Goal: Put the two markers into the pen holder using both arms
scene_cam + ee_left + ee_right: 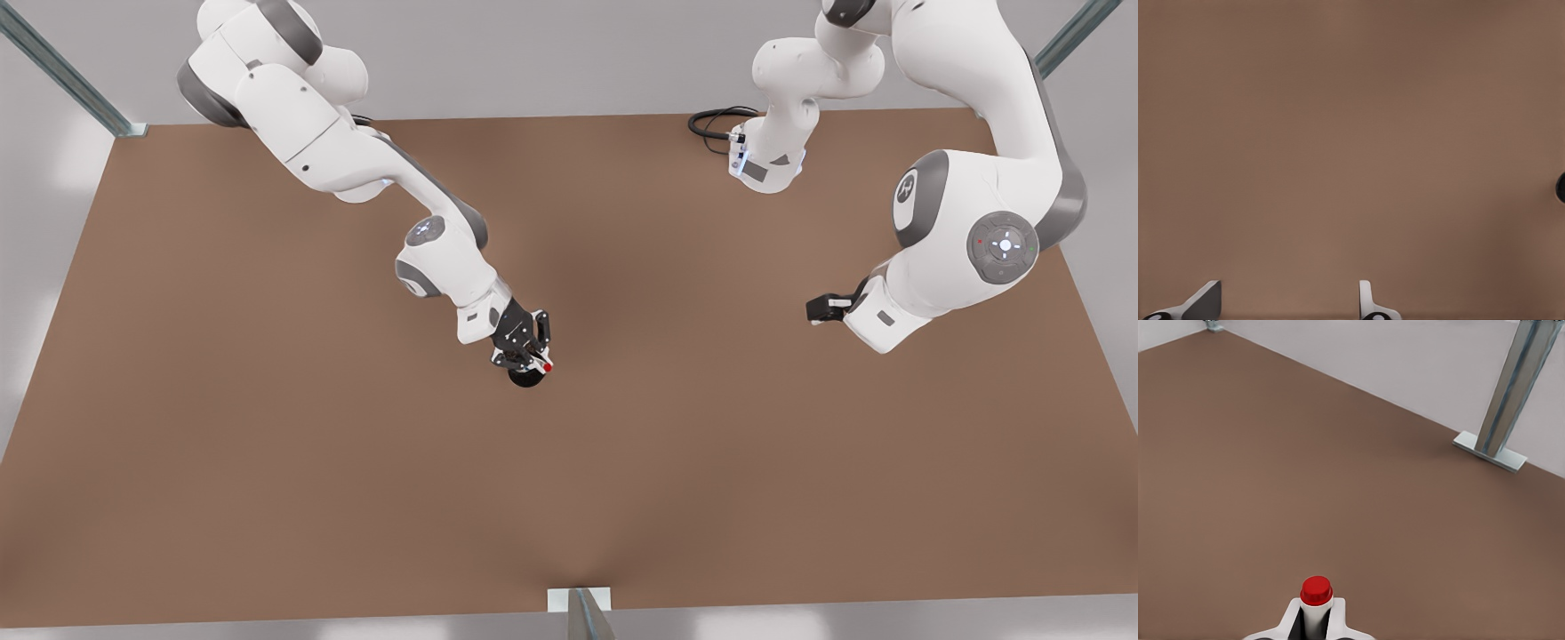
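Note:
A marker with a white barrel and red cap (1316, 592) is clamped between the fingers of my right gripper (1316, 617). In the front view this right gripper (526, 348) is on the arm at the front view's left. It hangs right over the small black pen holder (526, 379), and the marker's red end (548, 366) sticks out just above the holder's rim. My left gripper (1288, 297) is open, with bare table between its fingertips. It belongs to the arm at the front view's right, where its black hand (827, 308) waits high above the table, far from the holder.
The brown table (267, 489) is bordered by grey floor. A black cable (711, 123) lies at the back by an arm base. A metal post with a foot plate (1501, 420) stands at the front table edge (580, 604). A dark rounded shape (1561, 187) touches one edge of the left wrist view.

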